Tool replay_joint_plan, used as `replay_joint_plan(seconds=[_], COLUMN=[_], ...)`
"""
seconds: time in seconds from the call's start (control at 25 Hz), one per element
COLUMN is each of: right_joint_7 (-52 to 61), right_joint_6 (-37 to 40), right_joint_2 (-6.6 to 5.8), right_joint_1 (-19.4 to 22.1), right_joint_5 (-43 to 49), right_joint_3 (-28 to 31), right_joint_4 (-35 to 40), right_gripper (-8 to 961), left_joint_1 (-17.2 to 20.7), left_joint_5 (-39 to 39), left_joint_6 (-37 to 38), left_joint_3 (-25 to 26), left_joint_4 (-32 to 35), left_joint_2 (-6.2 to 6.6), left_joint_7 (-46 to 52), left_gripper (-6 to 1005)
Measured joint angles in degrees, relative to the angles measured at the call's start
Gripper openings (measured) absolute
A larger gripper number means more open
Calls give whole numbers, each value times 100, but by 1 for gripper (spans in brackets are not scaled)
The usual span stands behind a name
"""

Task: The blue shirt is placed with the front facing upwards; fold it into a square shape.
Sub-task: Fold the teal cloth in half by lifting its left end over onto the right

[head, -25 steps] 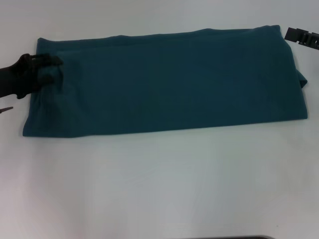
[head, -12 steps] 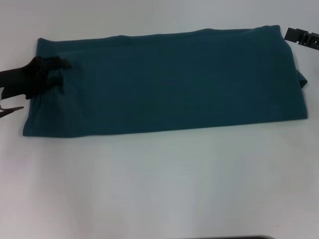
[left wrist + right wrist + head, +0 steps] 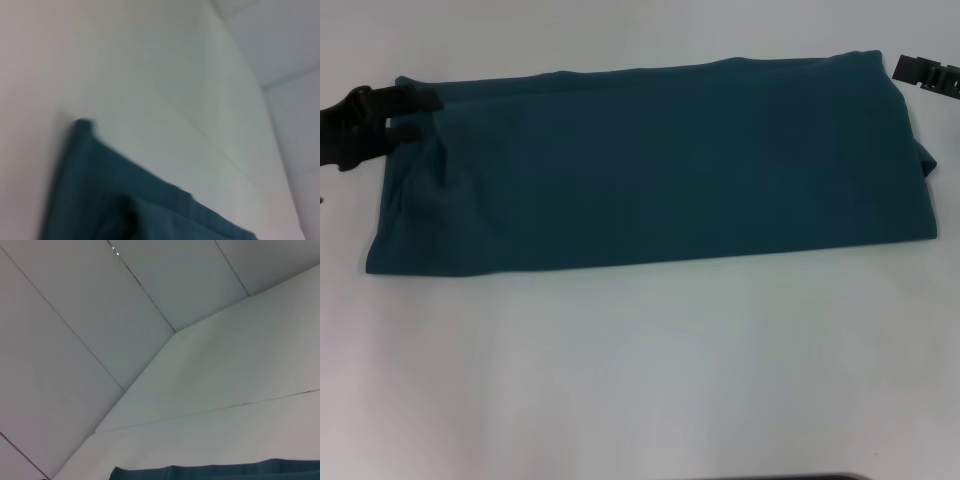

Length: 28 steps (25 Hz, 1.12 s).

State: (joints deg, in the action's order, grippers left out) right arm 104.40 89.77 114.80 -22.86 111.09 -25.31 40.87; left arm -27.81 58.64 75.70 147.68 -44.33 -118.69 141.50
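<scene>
Lying as a long folded band across the far half of the white surface [image 3: 640, 380], the blue shirt [image 3: 650, 165] is running from near the left edge almost to the right edge, its plain side showing and no lettering visible. The left tool [image 3: 415, 115] is sitting at the shirt's far left corner with its fingers on either side of the cloth edge, part open and not yet pinching it. The right tool [image 3: 925, 75] is waiting just beyond the far right corner; whether it is wide or narrow cannot be told.

The risk is judged to be a thin grip: if only the top layer is caught, lifting could peel the layers apart and undo the band, or the corner could slip free and crumple. Pulling with one arm alone could drag the whole shirt sideways. No containers are showing anywhere
</scene>
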Motion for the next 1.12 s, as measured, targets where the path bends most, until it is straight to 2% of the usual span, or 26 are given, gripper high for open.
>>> replay_joint_plan(seconds=[0.12,0.16,0.2,0.32,0.48,0.76,0.96,1.04,1.12], right_joint_7=[-1,-3,-3,-34,-48,-13,-10,-10,-12], right_joint_6=[-17,-33,-33,-37,-8,-4,-2,-2,-2], right_joint_2=[-1,-2,-2,-2,-14,-29,-23,-17,-8], right_joint_1=[-12,-28,-28,-46,-51,-38,-36,-35,-31], right_joint_5=[0,0,0,1,0,1,0,0,-1], right_joint_3=[0,0,0,0,1,9,9,9,9], right_joint_4=[0,0,0,0,0,0,0,0,0], right_gripper=[614,614,614,614,614,613,613,613,613], left_joint_1=[24,50,50,70,62,4,-7,31,89], left_joint_5=[82,88,88,-56,-583,-727,-763,-711,-643], left_joint_6=[365,425,425,438,390,416,345,208,79], left_joint_3=[248,331,331,191,-74,-60,-75,-43,-7], left_joint_4=[86,116,116,77,-143,-324,-366,-356,-376], left_joint_2=[61,117,117,247,360,335,305,250,135], left_joint_7=[-936,-1223,-1223,-1333,-1227,-880,-97,368,646], left_gripper=[598,598,599,600,623,663,760,799,837])
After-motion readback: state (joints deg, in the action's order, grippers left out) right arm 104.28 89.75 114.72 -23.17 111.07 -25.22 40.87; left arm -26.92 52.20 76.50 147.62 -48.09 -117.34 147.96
